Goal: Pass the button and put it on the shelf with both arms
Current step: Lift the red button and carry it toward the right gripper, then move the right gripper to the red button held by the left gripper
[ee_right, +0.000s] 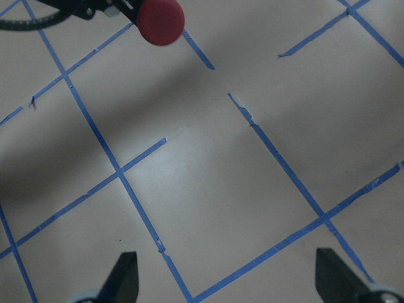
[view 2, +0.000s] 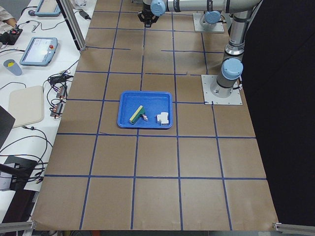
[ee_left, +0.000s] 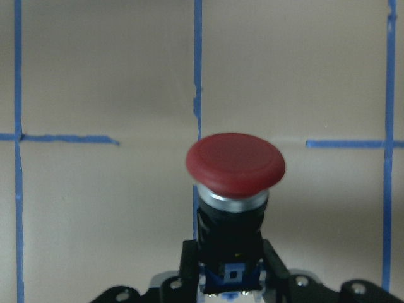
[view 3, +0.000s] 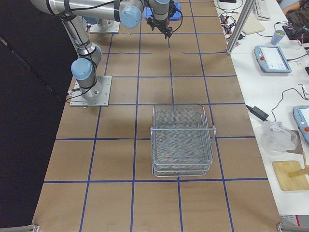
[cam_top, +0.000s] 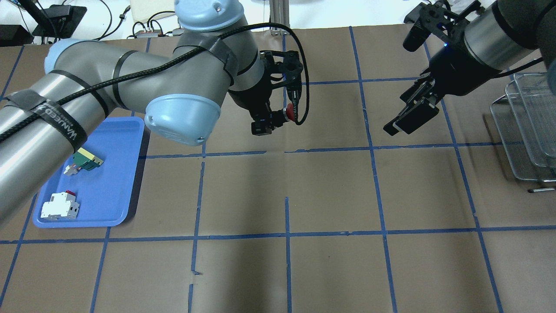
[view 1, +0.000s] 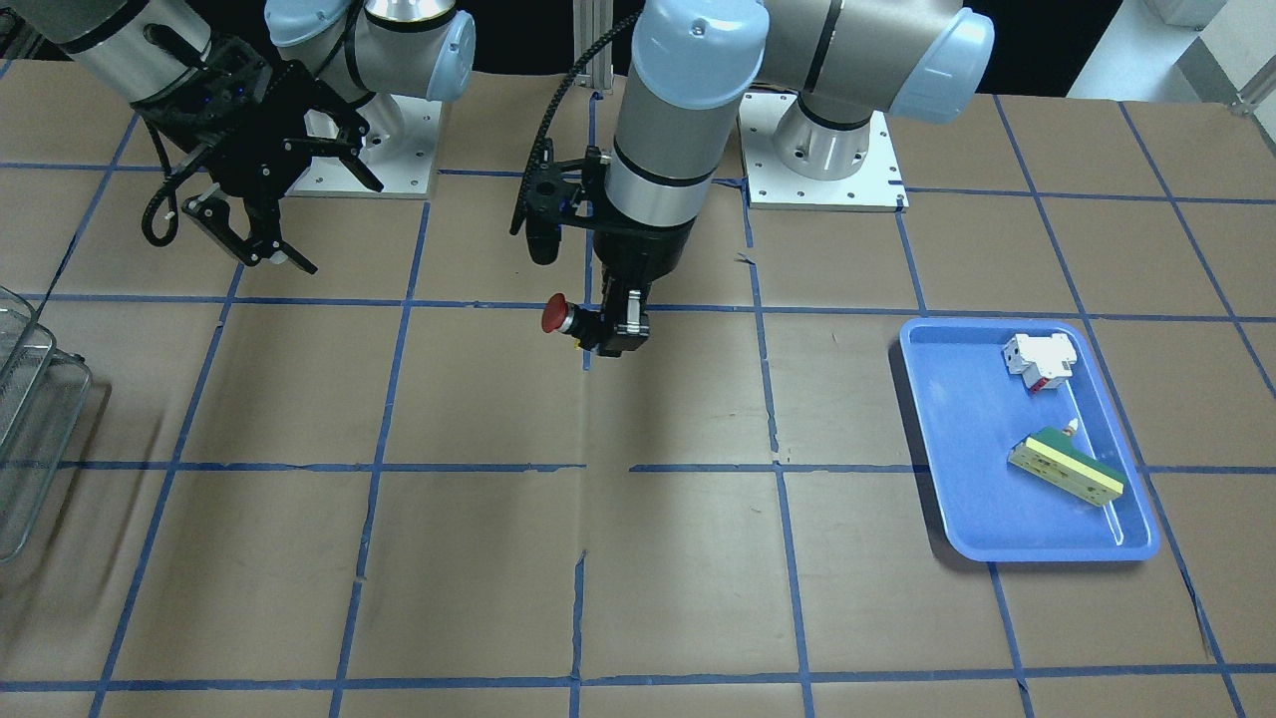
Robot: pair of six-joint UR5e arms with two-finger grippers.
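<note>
Left wrist view: the button (ee_left: 235,161) sits right before the lens, red cap forward, its black body pinched between the left arm's jaws, clear of the bench (ee_left: 95,208).

Right wrist view: the right arm's jaws stand wide apart and empty, and the button's cap shows at top left.

Front-facing view: the left arm (view 1: 688,110) holds the button sideways over mid-bench, cap toward the right arm (view 1: 110,40). The shelf (view 1: 30,419) stands at the edge.

Overhead view: the blue tray (cam_top: 113,182) lies far left.
</note>
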